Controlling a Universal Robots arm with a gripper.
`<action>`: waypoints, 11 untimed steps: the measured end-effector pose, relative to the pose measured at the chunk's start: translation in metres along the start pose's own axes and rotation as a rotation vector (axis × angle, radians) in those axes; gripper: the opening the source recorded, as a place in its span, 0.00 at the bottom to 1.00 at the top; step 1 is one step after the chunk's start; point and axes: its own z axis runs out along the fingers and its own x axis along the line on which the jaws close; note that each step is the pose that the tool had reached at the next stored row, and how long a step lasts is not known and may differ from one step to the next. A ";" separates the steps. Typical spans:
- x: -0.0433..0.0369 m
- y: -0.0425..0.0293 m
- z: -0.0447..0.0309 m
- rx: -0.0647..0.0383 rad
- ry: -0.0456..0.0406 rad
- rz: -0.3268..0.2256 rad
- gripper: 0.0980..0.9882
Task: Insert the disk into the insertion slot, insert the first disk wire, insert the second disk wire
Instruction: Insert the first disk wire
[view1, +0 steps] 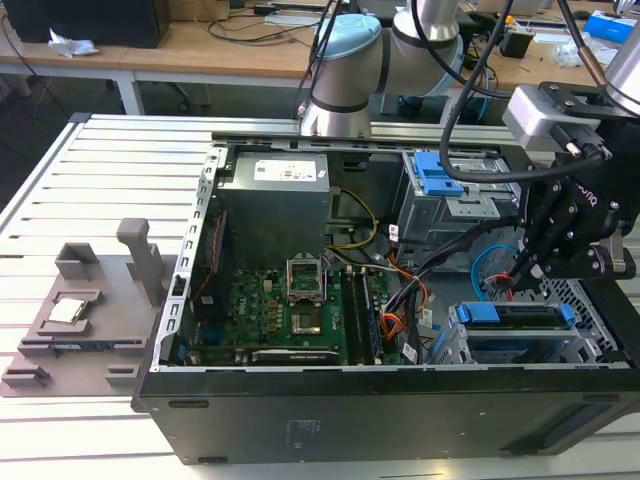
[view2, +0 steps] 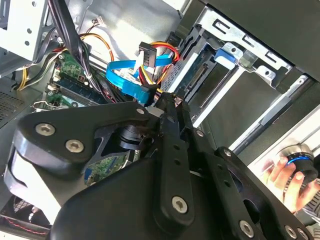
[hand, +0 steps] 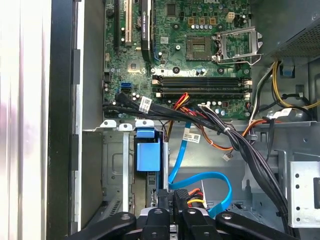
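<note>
The disk (view1: 515, 313), in its bright blue caddy, lies inside the insertion slot (view1: 590, 298), the silver perforated cage at the case's front corner on the exterior view's right. Its blue handle tab (hand: 148, 154) faces the motherboard. My gripper (view1: 515, 280) hangs just above and behind the disk, with its black fingers together. In the second wrist view the fingertips (view2: 167, 101) pinch the end of a flat blue disk wire (view2: 131, 84) close to the disk's rear edge (view2: 200, 75). A black plug with red and yellow wires (view2: 145, 52) hangs loose beside it.
A grey metal cage with a blue latch (view1: 440, 180) stands behind the gripper. The motherboard (view1: 290, 300) and power supply (view1: 275, 195) take up the case's middle. A thick black cable bundle (hand: 240, 145) crosses beside the cage. A hand (view2: 285, 175) grips a knob outside the case.
</note>
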 end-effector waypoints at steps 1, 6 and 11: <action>0.0008 0.0000 0.0000 0.000 -0.0001 0.000 0.07; 0.0133 -0.0002 0.0001 0.000 0.0001 0.000 0.07; 0.0176 -0.0007 0.0001 0.000 0.0001 0.000 0.07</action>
